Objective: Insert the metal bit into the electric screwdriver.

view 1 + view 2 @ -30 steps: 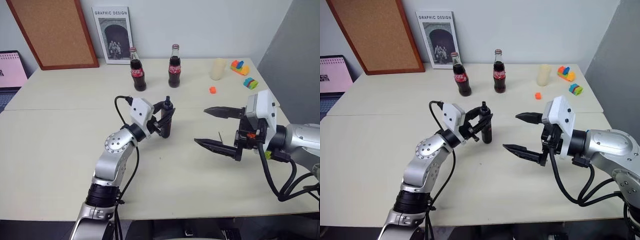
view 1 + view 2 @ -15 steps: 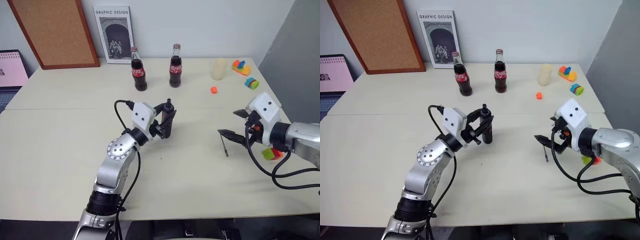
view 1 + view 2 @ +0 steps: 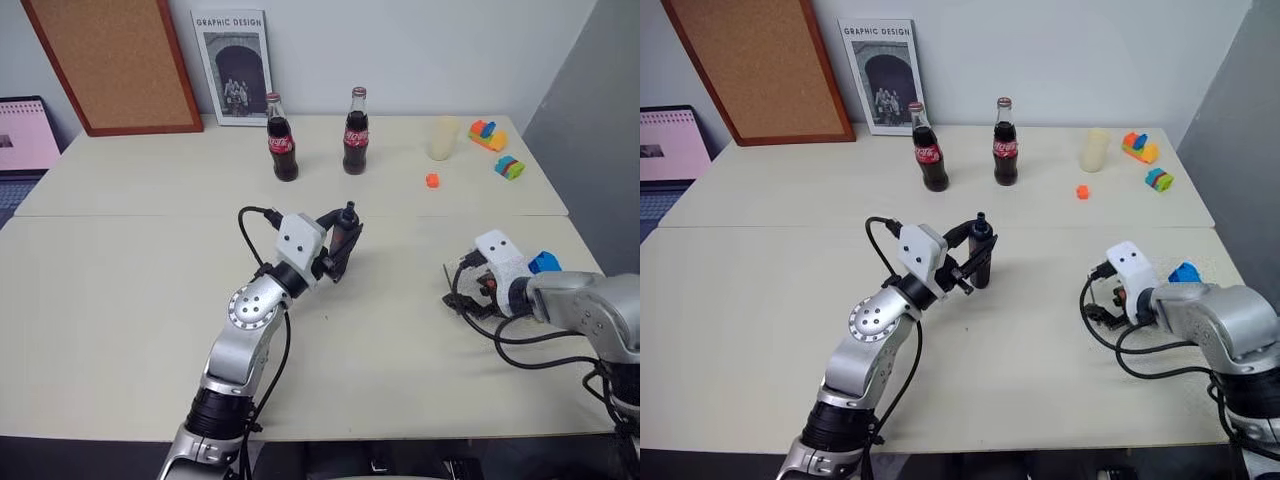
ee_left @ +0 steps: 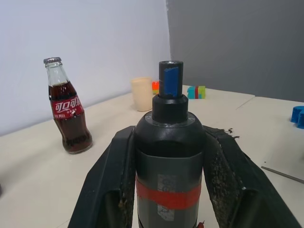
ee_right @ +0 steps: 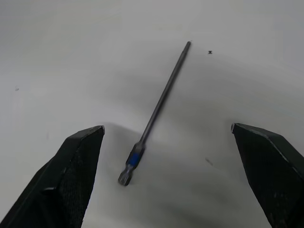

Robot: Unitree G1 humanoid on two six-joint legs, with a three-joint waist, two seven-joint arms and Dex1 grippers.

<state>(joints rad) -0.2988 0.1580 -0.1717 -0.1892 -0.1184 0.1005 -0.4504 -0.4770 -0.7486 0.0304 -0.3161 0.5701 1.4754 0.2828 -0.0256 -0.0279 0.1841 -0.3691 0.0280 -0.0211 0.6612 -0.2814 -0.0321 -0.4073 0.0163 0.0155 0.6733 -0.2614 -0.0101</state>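
Both arms shifted: R end effector (image 5: 166, 175) dropped over metal bit (image 5: 156, 114).

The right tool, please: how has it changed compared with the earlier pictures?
The right tool has swung down toward the table and now hangs open over the metal bit, which lies untouched. The left tool stays shut on the electric screwdriver. The cola bottles have not moved.

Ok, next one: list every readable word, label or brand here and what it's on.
"GRAPHIC DESIGN": header of the poster leaning on the wall.
Red labels on the two cola bottles: white script, in the left wrist view Chinese characters, "可口可乐".
Pink calendar: print too small to read.
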